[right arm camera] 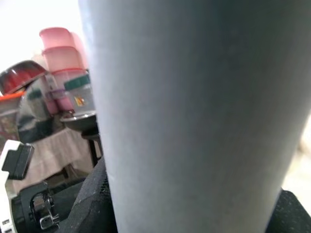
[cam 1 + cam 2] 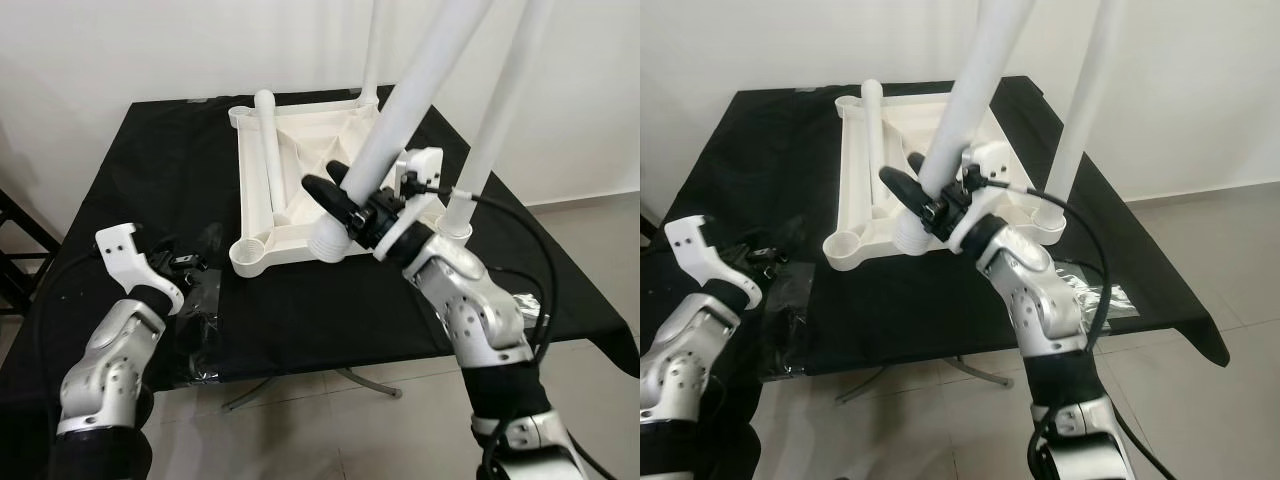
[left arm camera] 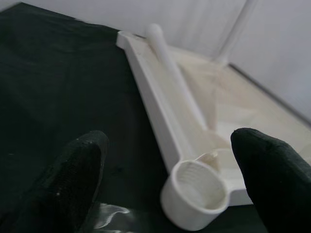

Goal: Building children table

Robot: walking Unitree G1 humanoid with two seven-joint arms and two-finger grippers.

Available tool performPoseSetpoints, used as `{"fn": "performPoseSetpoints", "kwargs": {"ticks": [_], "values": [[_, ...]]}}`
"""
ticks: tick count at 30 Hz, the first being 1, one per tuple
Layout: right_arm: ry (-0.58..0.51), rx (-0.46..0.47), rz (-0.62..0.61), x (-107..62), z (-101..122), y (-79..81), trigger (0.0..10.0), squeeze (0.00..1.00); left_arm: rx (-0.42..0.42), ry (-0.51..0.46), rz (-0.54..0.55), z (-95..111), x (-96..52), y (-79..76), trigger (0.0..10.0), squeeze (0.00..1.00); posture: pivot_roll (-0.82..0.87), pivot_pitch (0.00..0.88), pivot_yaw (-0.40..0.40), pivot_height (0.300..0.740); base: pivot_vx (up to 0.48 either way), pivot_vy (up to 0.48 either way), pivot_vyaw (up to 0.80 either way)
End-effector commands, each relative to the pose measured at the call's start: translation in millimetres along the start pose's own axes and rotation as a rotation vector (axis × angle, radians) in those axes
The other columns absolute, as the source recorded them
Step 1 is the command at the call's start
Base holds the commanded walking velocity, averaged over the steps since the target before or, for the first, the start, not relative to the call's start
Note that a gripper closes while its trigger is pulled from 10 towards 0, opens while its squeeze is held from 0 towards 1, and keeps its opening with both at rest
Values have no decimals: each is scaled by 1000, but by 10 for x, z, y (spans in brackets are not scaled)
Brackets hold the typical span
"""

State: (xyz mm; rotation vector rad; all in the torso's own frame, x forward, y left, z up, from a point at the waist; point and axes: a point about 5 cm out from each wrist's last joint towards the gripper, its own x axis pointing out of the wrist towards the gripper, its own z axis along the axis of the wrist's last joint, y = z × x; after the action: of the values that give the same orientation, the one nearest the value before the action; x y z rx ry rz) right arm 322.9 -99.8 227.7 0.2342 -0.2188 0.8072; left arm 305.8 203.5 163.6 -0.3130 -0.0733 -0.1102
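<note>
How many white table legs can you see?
4. One stands in the far corner, one in the near right corner, one lies loose inside the upturned tabletop, and one leans in the right tool, its end near the front edge.

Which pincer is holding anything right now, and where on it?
Right pincer grips a white table leg near its lower threaded end. Left pincer is open, holding nothing.
</note>
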Motion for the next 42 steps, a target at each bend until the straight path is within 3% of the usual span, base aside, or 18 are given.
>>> {"fn": "performPoseSetpoints", "kwargs": {"ticks": [1, 4, 5, 14, 26, 29, 42], "values": [[-24, -42, 21, 8, 59, 44, 10000, 0, 34, 0, 0, -25, -2, -51, 10000, 0, -17, 78, 15, 740, 0, 0, 0], [-18, -63, 34, 2, 29, 79, 10000, 0, 17, 8, -38, -81, -6, -184, 10000, 0, -15, 82, 15, 740, 0, 0, 0], [-13, -63, 46, -9, 8, 109, 10000, 0, 53, 0, -63, -102, -21, -265, 10000, 0, -13, 83, 14, 740, 0, 0, 0], [33, -68, 46, -82, -135, 169, 10000, 0, 97, 14, -118, -196, -83, -442, 10000, 0, -15, 89, 5, 740, 0, 0, 0], [40, -71, 84, -127, -168, 224, 10000, 0, 103, 22, -141, -247, -118, -466, 10000, 0, -26, 95, 14, 740, 284, 0, 394], [66, -102, 35, -108, -207, 205, 10000, 0, 103, 20, -143, -245, -116, -474, 10000, 0, -27, 95, 14, 740, 371, 0, 0], [65, -99, 98, -129, -223, 275, 10000, 0, 65, 13, -134, -257, -107, -502, 10000, 0, -29, 96, 15, 740, 284, 0, 0]]}}
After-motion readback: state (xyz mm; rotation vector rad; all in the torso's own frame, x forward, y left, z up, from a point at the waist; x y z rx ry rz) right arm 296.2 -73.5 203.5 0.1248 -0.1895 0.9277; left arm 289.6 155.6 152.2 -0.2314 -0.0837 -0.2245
